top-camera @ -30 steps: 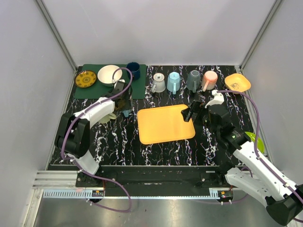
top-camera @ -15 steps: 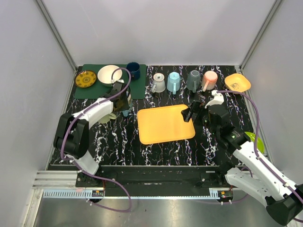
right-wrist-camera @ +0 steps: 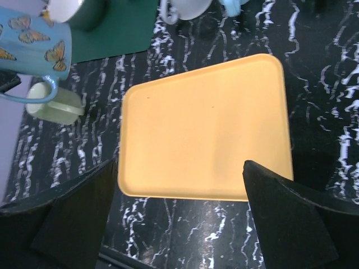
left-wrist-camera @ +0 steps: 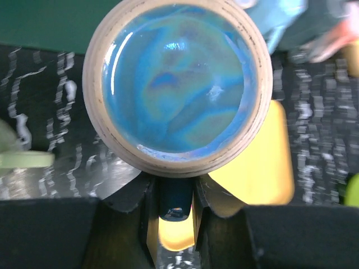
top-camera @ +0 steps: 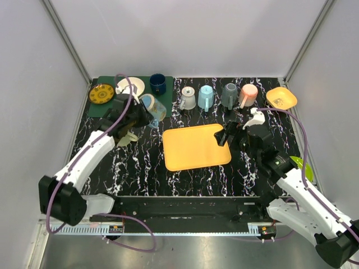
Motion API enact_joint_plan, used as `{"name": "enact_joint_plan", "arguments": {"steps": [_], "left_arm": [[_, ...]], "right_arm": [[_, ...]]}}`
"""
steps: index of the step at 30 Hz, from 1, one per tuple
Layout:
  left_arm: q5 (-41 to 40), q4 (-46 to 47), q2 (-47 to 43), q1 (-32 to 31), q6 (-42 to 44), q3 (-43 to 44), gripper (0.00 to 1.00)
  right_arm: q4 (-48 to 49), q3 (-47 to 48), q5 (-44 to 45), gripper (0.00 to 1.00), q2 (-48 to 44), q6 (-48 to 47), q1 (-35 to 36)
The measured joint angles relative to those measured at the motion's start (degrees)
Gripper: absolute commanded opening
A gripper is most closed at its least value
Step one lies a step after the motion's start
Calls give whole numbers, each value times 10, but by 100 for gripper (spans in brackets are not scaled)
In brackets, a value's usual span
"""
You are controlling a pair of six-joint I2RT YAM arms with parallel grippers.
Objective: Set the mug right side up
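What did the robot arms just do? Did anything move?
The left end effector swung up and back toward the green mat, carrying the blue butterfly mug by its handle, and the arm stretched out as it went. The mug is now held up off the table. The right end effector, the orange tray and the row of mugs at the back stayed put.

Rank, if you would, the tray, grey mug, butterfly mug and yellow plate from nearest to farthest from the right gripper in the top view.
From the right gripper:
1. Tray: directly beside it, to the left.
2. Grey mug: in the back row, just beyond it.
3. Butterfly mug: across the tray, held by the left gripper.
4. Yellow plate: far left, at the back.
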Motion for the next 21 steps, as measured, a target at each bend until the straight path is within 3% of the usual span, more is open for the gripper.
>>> {"name": "enact_joint_plan", "arguments": {"steps": [5,11,21], "left_arm": [[113,121,-73,1,-91,-56,0],[223,274,-86,-16,-221,-134,0],[276,500,-87,-81,-374,-220,0]], "right_arm": [[33,0,-84,100,-18,19,0],[106,-3,-244,100,-5,58,0],[347,-55,-416,98,22,172,0]]}}
